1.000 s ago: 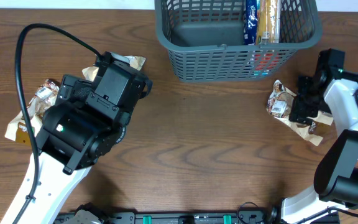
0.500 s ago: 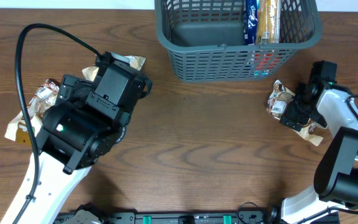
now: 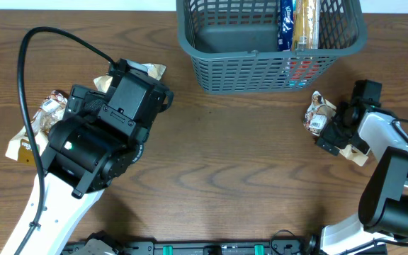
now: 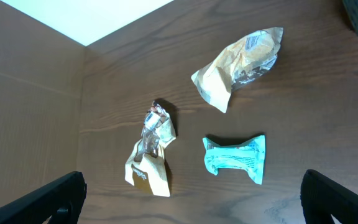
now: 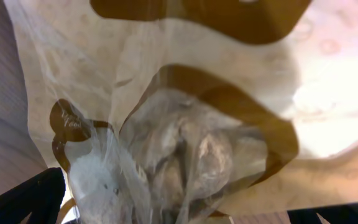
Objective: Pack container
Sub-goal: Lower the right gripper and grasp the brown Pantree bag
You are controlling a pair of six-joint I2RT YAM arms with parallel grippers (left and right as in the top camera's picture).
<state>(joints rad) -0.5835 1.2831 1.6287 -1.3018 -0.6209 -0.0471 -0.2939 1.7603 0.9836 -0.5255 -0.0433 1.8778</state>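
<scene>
Your container (image 3: 261,67) is the large dark grey-teal basket at the far edge of the wooden bench (image 3: 225,163), right of centre. It has slotted lattice walls, a thick rim and a solid floor.

Your left arm (image 3: 91,156) comes in from the near left corner, its bulky black head over the left half of the bench. The left claw (image 4: 191,205) hangs wide open with nothing between its fingers.

Your right arm (image 3: 384,138) bends in from the near right. The right claw (image 3: 335,131) sits low over a brown-and-cream snack packet (image 3: 319,113) on the bench, just off the container's near right corner. Its jaws stand wide to either side of the packet, and you cannot tell whether they touch it.

Inside the container, a blue packet (image 3: 286,25) and a golden packet (image 3: 307,25) lie side by side along the right wall. Something red (image 3: 303,71) shows through the lattice below them.

Below the left claw lie a cream packet (image 4: 241,62), a light blue packet (image 4: 236,158) and a crumpled brown packet (image 4: 151,152), each apart from the others.
</scene>
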